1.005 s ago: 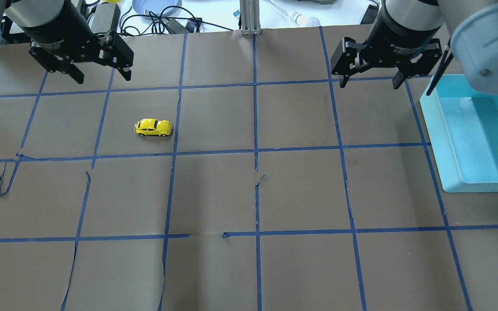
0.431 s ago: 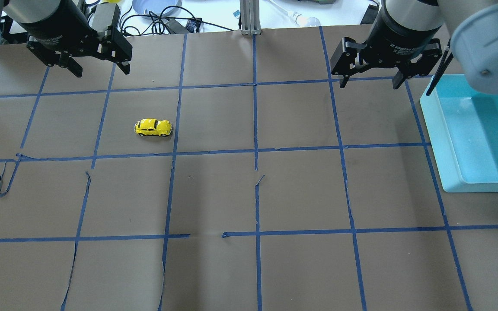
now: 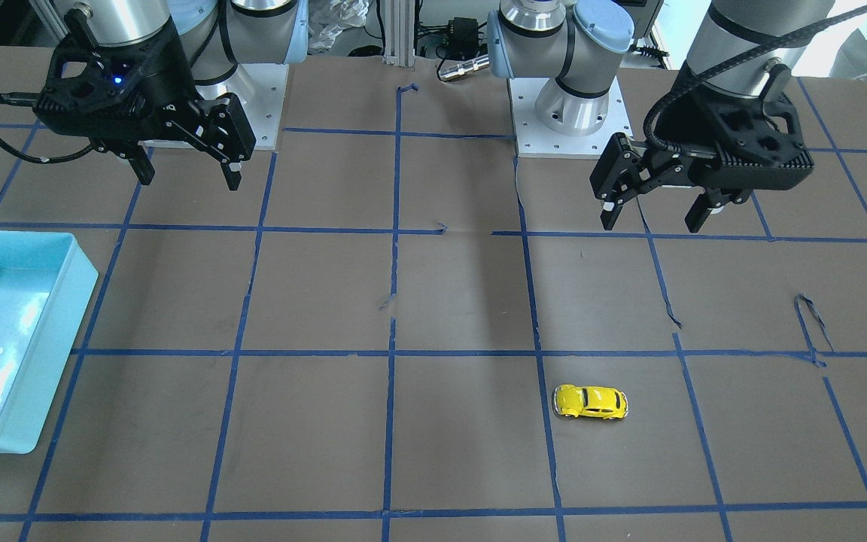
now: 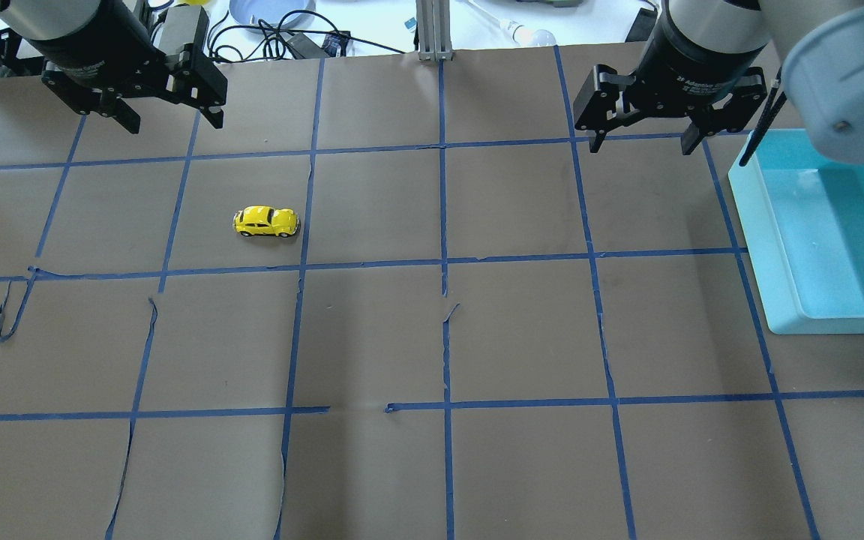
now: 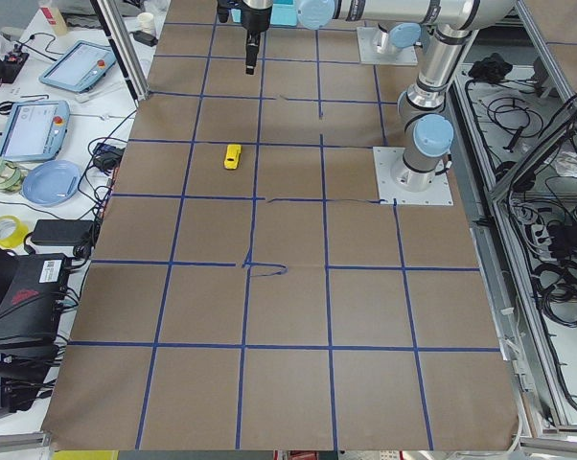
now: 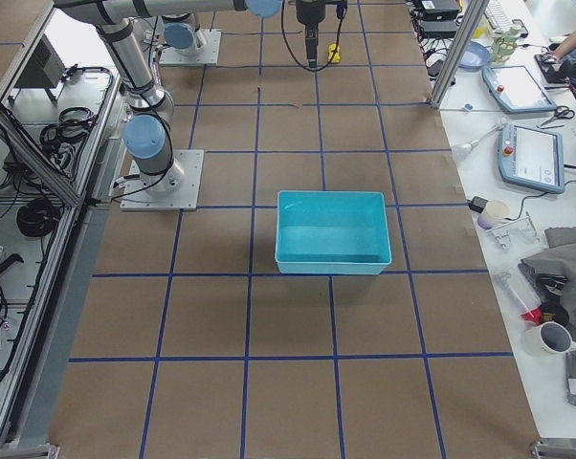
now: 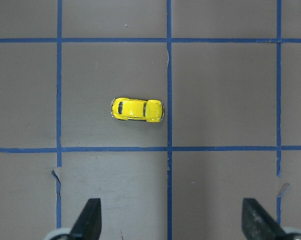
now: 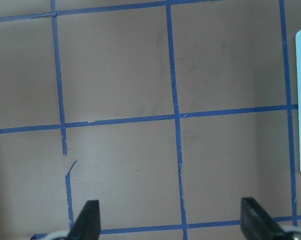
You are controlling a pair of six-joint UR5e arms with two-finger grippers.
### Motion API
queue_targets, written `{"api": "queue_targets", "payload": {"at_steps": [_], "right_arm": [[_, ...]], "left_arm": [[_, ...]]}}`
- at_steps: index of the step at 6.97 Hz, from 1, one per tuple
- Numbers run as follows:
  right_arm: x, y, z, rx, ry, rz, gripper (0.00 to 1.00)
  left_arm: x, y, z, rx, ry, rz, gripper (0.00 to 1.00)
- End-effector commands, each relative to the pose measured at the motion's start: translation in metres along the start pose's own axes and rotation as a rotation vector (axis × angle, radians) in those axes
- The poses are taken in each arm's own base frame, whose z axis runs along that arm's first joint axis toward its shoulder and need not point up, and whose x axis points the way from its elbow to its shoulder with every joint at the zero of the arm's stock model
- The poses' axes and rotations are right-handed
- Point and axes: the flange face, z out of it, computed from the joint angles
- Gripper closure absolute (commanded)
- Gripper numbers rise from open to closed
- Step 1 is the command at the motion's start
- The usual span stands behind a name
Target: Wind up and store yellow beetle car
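The yellow beetle car (image 4: 266, 222) (image 3: 590, 402) (image 7: 137, 109) (image 5: 232, 156) stands on its wheels on the brown table, in the left half of the overhead view, with nothing touching it. My left gripper (image 4: 174, 121) (image 3: 650, 223) (image 7: 173, 222) hangs open high above the table, back from the car. My right gripper (image 4: 640, 145) (image 3: 190, 179) (image 8: 171, 222) is open too, holds nothing, and hovers beside the light-blue bin (image 4: 758, 240) (image 3: 12, 235) (image 6: 331, 270). The bin's inside looks bare.
Blue tape lines (image 4: 443, 262) divide the brown paper into squares, and some strips are torn and curled (image 4: 4, 315). Cables and a blue plate (image 4: 271, 11) lie beyond the far edge. Tablets (image 5: 25, 129) sit on a side bench.
My left gripper has drifted slightly toward the top of the overhead view, away from the car. The car, the bin and the right gripper stay where they were.
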Motion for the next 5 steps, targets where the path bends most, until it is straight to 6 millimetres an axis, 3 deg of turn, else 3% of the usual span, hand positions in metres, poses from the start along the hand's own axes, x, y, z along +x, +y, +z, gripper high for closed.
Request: {"api": "queue_targets", "payload": {"at_steps": [1, 5], "right_arm": [[0.0000, 0.0002, 0.0007, -0.002, 0.000, 0.001, 0.00], [0.0000, 0.0002, 0.0008, -0.002, 0.000, 0.001, 0.00]], "left_arm": [[0.0004, -0.0008, 0.0006, 0.003, 0.001, 0.001, 0.00], [0.0004, 0.0001, 0.0036, -0.003, 0.001, 0.001, 0.00]]}}
